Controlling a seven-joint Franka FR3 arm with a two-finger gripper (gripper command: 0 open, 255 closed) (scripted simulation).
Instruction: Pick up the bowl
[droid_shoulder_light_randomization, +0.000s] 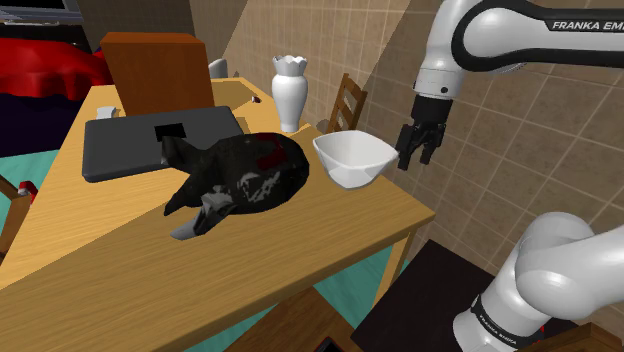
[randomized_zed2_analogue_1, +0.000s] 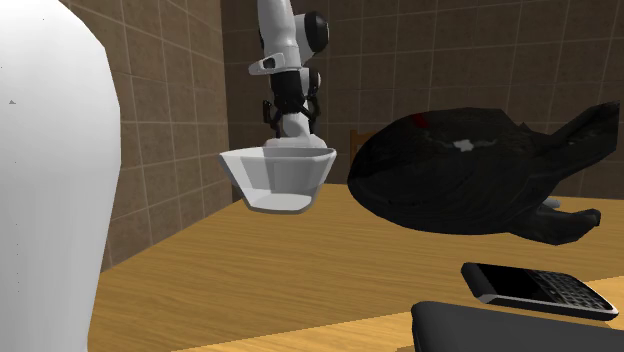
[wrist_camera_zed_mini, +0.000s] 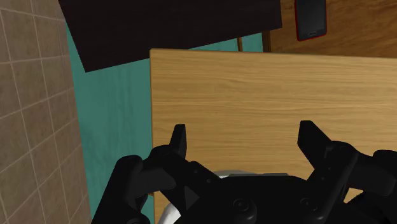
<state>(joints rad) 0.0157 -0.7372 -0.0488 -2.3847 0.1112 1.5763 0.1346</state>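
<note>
The white bowl (droid_shoulder_light_randomization: 355, 158) is at the wooden table's (droid_shoulder_light_randomization: 120, 230) corner nearest the arm, in the shoulder view's right half. My black gripper (droid_shoulder_light_randomization: 417, 152) hangs just to the right of the bowl's rim, above the table near its corner, fingers pointing down and open. In the second exterior view the bowl (randomized_zed2_analogue_1: 279, 178) is at the far table edge with the arm behind it. In the wrist view my gripper (wrist_camera_zed_mini: 245, 137) has its fingers wide apart over the table corner (wrist_camera_zed_mini: 254, 89), nothing between them. A sliver of white bowl (wrist_camera_zed_mini: 229, 173) shows behind the hand.
A black bird-shaped figure (droid_shoulder_light_randomization: 240, 175) lies just left of the bowl. Behind it are a white vase (droid_shoulder_light_randomization: 289, 90), a dark flat slab (droid_shoulder_light_randomization: 150, 145) and a brown box (droid_shoulder_light_randomization: 155, 60). A black phone (randomized_zed2_analogue_1: 540, 287) lies on the table. Chairs stand around; the floor is teal (wrist_camera_zed_mini: 114, 108).
</note>
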